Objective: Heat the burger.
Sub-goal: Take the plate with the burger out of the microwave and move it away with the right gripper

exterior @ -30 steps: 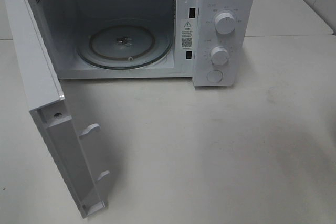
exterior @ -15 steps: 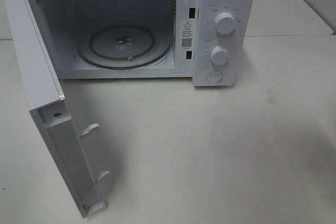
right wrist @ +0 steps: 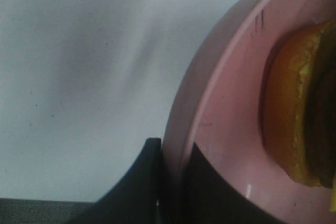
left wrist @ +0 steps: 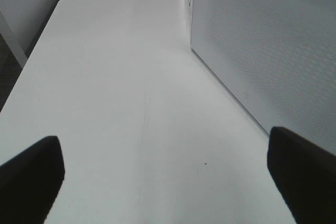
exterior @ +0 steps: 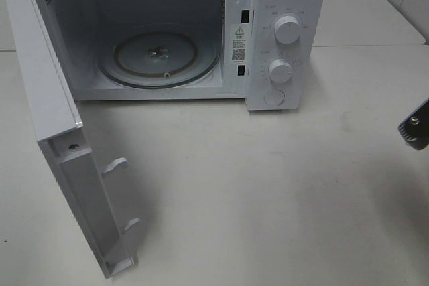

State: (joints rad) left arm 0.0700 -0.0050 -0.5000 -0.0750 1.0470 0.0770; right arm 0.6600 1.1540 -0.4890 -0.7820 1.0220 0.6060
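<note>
- The microwave point(exterior: 167, 31) stands at the back of the white worktop point(exterior: 268, 185), its door point(exterior: 60, 138) swung wide towards the front-left edge and its glass turntable point(exterior: 161, 58) bare.
- The right pincer point(right wrist: 173, 182) is clenched on the rim of the pink plate point(right wrist: 226, 129); the burger point(right wrist: 299, 114) sits on that plate.
- In the high view only a dark tip shows at the right edge.
- The left pincer point(left wrist: 163, 174) hangs released over bare worktop beside the microwave's open door.

The burger point(right wrist: 302, 114), golden-brown bun showing, sits on a pink plate point(right wrist: 226, 129).
</note>
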